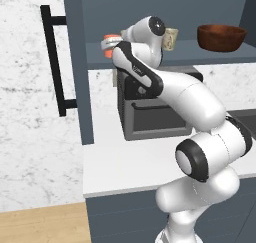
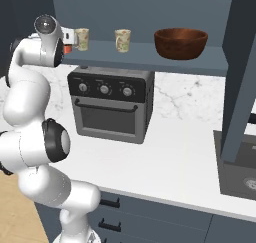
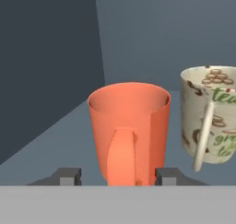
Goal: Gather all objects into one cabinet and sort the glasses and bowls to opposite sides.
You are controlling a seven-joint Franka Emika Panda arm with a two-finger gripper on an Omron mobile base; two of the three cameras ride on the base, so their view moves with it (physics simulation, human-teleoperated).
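Our gripper has its fingers apart, one on each side of the orange mug, not squeezing. The mug stands on the cabinet shelf at the left, beside the cups. The bowl sits far right, so they stay sorted.

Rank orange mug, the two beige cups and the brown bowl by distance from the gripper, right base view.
1. orange mug: between the tips of the gripper, shelf's left end.
2. left beige cup: right beside the mug.
3. second beige cup: mid-shelf, further right.
4. brown bowl: farthest, toward the shelf's right end.
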